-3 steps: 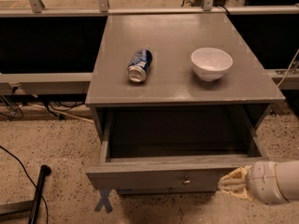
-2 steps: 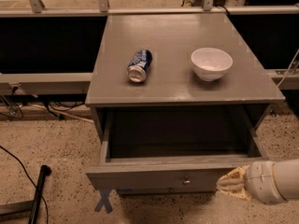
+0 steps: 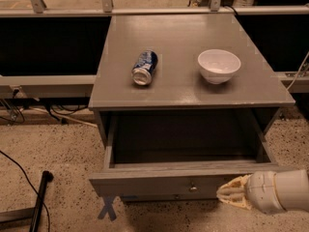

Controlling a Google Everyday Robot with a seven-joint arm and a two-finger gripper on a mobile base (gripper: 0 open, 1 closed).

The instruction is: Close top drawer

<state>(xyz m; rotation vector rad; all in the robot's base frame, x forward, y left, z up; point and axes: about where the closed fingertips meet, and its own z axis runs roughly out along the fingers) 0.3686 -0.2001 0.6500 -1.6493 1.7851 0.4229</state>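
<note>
One pincer (image 3: 228, 194) sits against the right end of the pulled-out top drawer (image 3: 159, 184) front; it is clenched.

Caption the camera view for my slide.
Cream two-finger gripper at the front of the open grey wooden top drawer; tipped blue can and white bowl on the cabinet top.

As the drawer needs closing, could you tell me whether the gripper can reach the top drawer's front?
Probably yes: the gripper is low right, close to the front panel of the top drawer, with nothing visible between them.
</note>
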